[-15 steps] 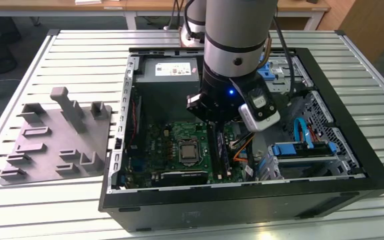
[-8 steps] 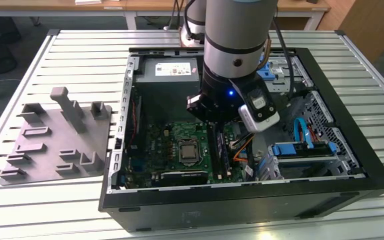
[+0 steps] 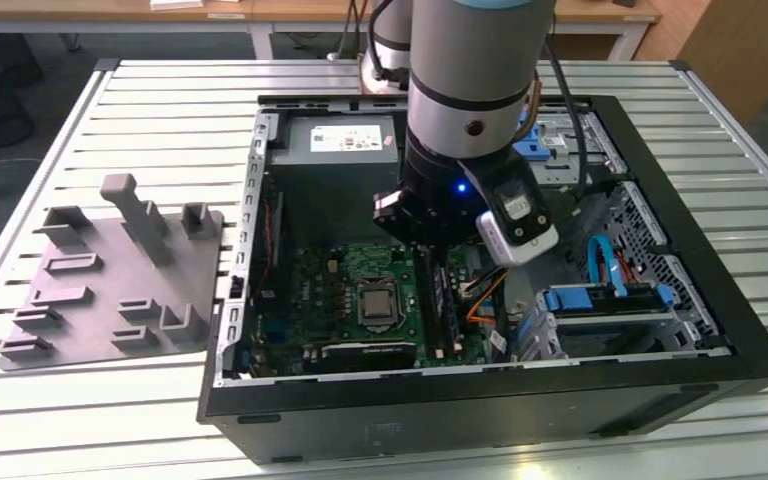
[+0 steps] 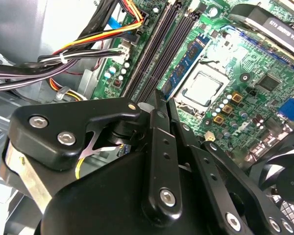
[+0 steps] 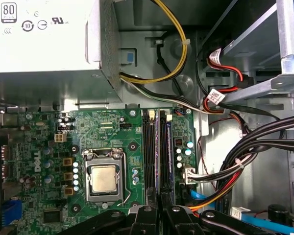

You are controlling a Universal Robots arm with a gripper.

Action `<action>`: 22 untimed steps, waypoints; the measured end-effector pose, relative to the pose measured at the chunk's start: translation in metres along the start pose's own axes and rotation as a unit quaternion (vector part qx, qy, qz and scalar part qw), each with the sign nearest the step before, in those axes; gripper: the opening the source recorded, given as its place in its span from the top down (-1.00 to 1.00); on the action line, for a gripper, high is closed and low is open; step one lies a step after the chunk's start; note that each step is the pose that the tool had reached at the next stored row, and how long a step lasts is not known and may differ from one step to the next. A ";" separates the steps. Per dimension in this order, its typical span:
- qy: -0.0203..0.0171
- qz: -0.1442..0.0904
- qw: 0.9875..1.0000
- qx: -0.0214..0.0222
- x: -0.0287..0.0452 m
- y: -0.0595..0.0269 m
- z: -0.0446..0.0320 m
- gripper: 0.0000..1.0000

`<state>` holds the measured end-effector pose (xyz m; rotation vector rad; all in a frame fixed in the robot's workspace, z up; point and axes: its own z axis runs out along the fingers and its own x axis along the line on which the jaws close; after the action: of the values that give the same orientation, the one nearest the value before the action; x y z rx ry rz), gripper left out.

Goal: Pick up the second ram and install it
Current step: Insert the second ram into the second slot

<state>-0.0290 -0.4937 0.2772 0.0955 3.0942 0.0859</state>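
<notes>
You get even, bright light on the slatted desk (image 3: 117, 110) in the exterior view, while the inside of the computer case (image 3: 704, 330) sits in shade. In the first wrist view, glare washes the power supply (image 5: 44, 34) pale. In the second wrist view the tool's black links (image 4: 157, 161) look soft up close.

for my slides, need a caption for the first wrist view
Gripper poised over the motherboard's memory slots, beside the bare processor inside the open computer case.
</notes>
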 end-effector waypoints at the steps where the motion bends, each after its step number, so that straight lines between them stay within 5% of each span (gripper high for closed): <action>1: 0.000 0.000 1.000 0.000 0.0000 0.0000 0.0002 0.73; 22: 0.000 0.000 1.000 0.000 0.0003 -0.0005 0.0086 0.73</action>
<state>-0.0290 -0.4937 0.2685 0.0955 3.0942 0.0860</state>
